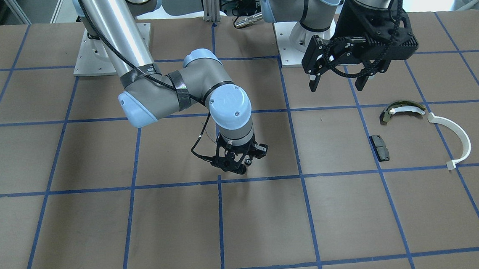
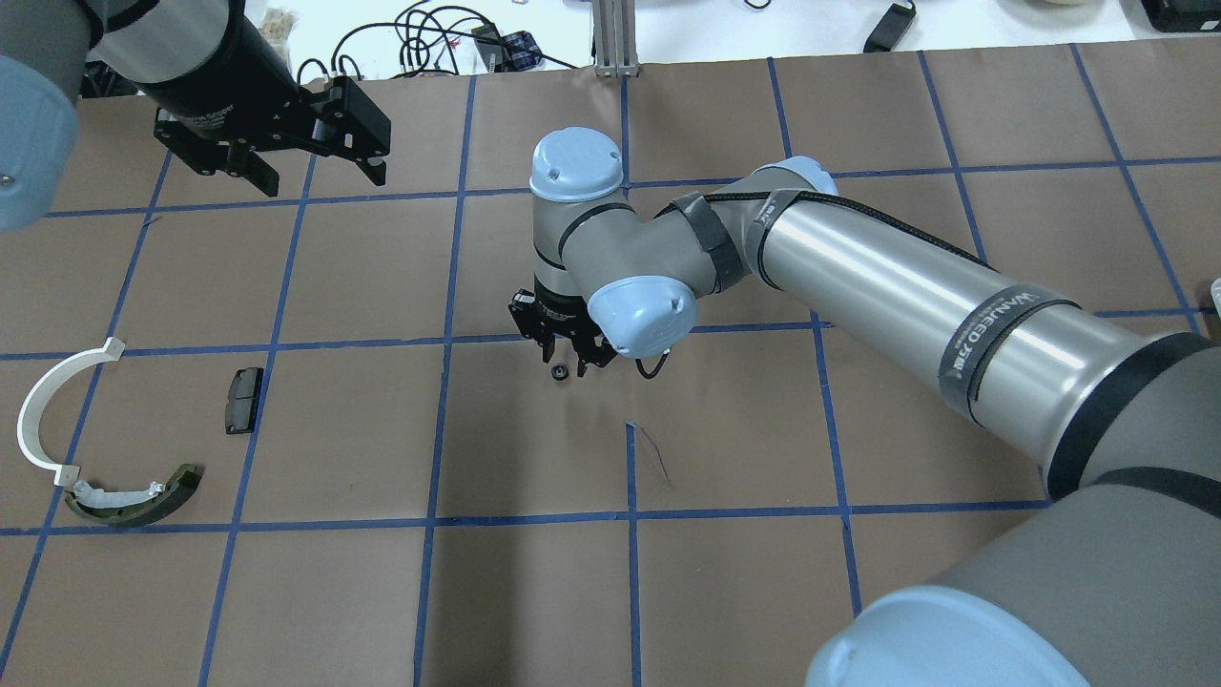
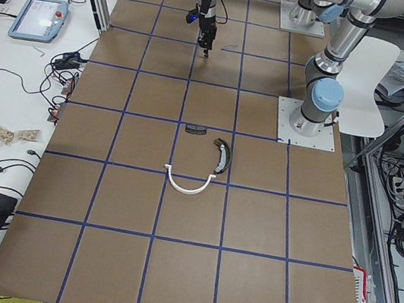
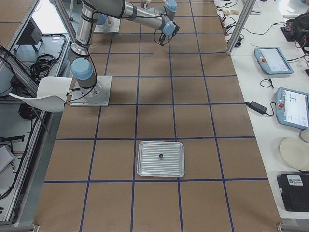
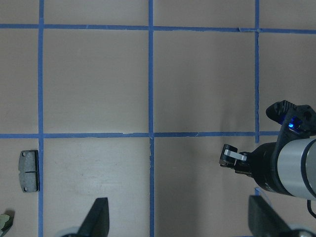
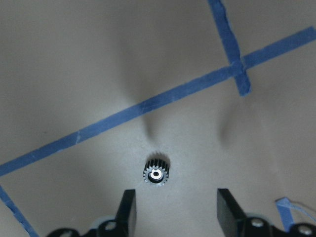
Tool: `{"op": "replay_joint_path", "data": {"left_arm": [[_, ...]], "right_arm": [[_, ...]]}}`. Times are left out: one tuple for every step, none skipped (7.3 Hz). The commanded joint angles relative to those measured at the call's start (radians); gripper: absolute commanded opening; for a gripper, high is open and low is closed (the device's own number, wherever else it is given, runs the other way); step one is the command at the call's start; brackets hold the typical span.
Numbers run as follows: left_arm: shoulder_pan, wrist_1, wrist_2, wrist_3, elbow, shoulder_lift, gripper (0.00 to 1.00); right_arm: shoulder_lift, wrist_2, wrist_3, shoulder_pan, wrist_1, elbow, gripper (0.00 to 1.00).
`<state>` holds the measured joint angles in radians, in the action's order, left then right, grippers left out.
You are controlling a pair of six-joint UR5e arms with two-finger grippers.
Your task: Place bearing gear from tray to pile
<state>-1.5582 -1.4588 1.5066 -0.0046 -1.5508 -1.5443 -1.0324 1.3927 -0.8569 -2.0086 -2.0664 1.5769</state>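
Observation:
A small black toothed bearing gear (image 6: pixel 156 174) with a silver centre lies on the brown paper near the table's middle, also seen as the gear (image 2: pixel 560 370). My right gripper (image 6: pixel 176 200) hovers just above it, open, its fingers (image 6: pixel 127 212) on either side and apart from it. The pile lies toward my left: a black pad (image 2: pixel 243 399), an olive-and-white shoe (image 2: pixel 134 496) and a white arc (image 2: pixel 38 410). My left gripper (image 2: pixel 315 176) hangs open and empty, high above the table beyond the pile. The silver tray (image 4: pixel 161 158) lies far off on my right, with one small dark part on it.
Blue tape lines grid the brown paper. Both arm bases (image 1: pixel 111 48) stand at the robot's edge of the table. In the left wrist view the right arm's wrist (image 5: pixel 291 168) shows at the right, and the black pad (image 5: pixel 29 170) at the left.

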Motion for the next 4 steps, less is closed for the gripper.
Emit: {"op": "replay_joint_path", "data": {"left_arm": [[0.0,0.001,0.001,0.002,0.0,0.001,1.0],[0.0,0.002,0.001,0.0,-0.003,0.0,1.0],[-0.002,0.002,0.001,0.0,-0.005,0.0,1.0],[-0.003,0.002,0.001,0.0,-0.006,0.0,1.0]], "right_arm": [[-0.062,0.015,0.012,0.1,0.015,0.0,1.0],[-0.096,0.008,0.082,0.207,0.09,0.0,1.0],[-0.142,0.018,0.272,0.331,0.217,0.0,1.0],[-0.193,0.053,0.435,0.461,0.279,0.002,1.0]]}}
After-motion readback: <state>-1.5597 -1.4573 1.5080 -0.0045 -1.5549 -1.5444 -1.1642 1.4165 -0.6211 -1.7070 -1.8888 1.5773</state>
